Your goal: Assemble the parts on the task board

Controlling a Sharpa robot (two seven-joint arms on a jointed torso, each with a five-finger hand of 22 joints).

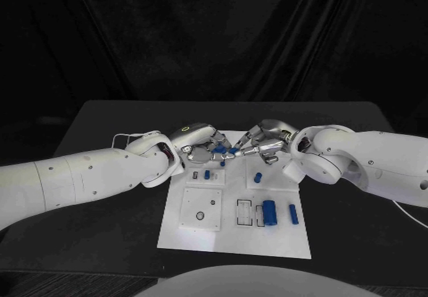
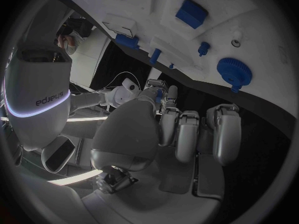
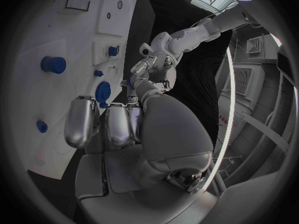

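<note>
Head view, one task board (image 1: 234, 241), two hands, left hand (image 1: 198, 142), right hand (image 1: 265, 143)

We see both hands crowding the task board's (image 1: 234, 244) far end; its near half, with blue cylinders (image 1: 268, 213) lying on their sides, seems reachable.
</note>
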